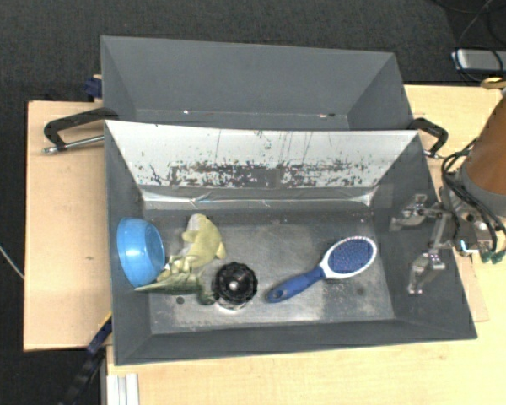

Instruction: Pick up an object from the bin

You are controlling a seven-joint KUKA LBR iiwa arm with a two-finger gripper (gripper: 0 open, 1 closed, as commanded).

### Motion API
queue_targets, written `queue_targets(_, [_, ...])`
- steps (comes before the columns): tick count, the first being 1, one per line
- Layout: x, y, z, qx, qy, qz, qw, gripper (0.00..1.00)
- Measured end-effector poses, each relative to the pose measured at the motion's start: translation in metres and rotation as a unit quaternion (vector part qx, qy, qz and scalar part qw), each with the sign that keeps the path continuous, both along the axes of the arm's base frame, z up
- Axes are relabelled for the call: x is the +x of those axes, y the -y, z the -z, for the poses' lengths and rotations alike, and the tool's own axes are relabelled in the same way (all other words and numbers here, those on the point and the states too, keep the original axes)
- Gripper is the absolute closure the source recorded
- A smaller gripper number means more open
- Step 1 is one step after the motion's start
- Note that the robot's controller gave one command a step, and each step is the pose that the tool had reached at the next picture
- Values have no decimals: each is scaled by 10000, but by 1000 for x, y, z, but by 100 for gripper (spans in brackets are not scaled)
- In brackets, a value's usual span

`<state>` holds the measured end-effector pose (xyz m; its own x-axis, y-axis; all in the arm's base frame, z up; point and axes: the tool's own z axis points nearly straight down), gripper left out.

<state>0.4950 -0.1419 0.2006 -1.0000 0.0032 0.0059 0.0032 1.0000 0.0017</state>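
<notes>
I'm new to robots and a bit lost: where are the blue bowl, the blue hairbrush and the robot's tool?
blue bowl (140, 252): camera view, inside of its hollow.
blue hairbrush (321, 272): camera view, where handle meets head.
tool (411, 248): camera view, midway between its two fingertips.

The grey metal bin (261, 163) is looking matt, its back wall showing rough scuffs and scratches. The blue bowl (139, 251) and blue hairbrush (325, 270) are showing smooth, glossy plastic. The black round knob (234, 283) is gleaming, the pale yellow toy (201, 245) is looking soft and matt, and the gripper (413, 250) is showing bare metal.
</notes>
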Motion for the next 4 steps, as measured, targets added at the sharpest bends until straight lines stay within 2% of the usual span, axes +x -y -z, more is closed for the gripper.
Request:
queue_targets(1, [27,-32,110,-32,160,-486,9987,0])
queue_targets(2, [41,-69,128,-9,77,322,9995,0])
queue_targets(3, [43,-70,126,-7,114,319,9994,100])
queue_targets(4, [40,-77,18,-12,89,255,9996,100])
